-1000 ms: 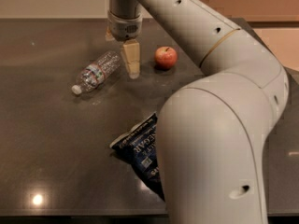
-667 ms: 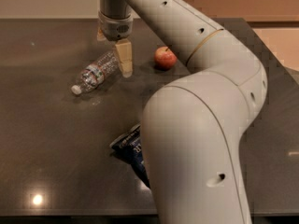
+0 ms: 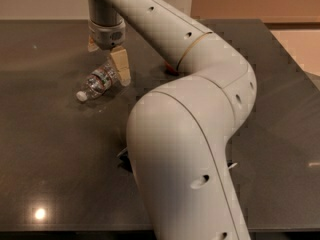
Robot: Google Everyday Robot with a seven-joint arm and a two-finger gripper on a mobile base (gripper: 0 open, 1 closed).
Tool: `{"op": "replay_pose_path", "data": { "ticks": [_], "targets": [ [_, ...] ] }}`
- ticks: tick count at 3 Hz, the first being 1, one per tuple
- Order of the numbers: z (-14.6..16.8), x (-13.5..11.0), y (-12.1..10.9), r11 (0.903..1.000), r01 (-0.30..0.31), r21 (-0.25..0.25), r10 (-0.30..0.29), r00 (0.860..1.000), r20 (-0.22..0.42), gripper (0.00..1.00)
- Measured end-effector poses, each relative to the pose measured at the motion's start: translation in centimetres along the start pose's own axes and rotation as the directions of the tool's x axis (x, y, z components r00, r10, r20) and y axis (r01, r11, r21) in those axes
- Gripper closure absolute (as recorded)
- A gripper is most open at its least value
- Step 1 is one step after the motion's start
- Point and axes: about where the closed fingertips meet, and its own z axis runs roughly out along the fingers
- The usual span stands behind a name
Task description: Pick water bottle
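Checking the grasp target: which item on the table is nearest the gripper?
The water bottle, lying on its side right beside the gripper at the table's far left; the red item and dark bag sit farther off.

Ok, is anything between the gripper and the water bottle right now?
Nothing visible. The gripper hangs just above the base end of the water bottle, which lies on its side on the table.

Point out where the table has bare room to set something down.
Bare table lies in front of the water bottle, left of the arm, and along the right edge beyond the arm's bend. Crowded: the back left, where the gripper hangs at the bottle; the arm hides the middle.
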Motion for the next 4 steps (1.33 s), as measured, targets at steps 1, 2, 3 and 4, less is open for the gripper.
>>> {"op": "replay_pose_path", "data": {
  "ticks": [1, 2, 3, 4],
  "targets": [
    [1.0, -1.2, -0.1, 0.9983, 0.051, -0.028, -0.051, 0.999, -0.001, 0.19],
    [1.4, -1.9, 0.0, 0.996, 0.074, -0.051, -0.074, 0.997, 0.0, 0.42],
    [0.7, -1.9, 0.5, 0.9964, 0.065, -0.054, -0.064, 0.998, 0.01, 0.88],
    [0.0, -1.7, 0.7, 0.9974, 0.051, -0.05, -0.051, 0.999, 0.015, 1.0]
  ]
}}
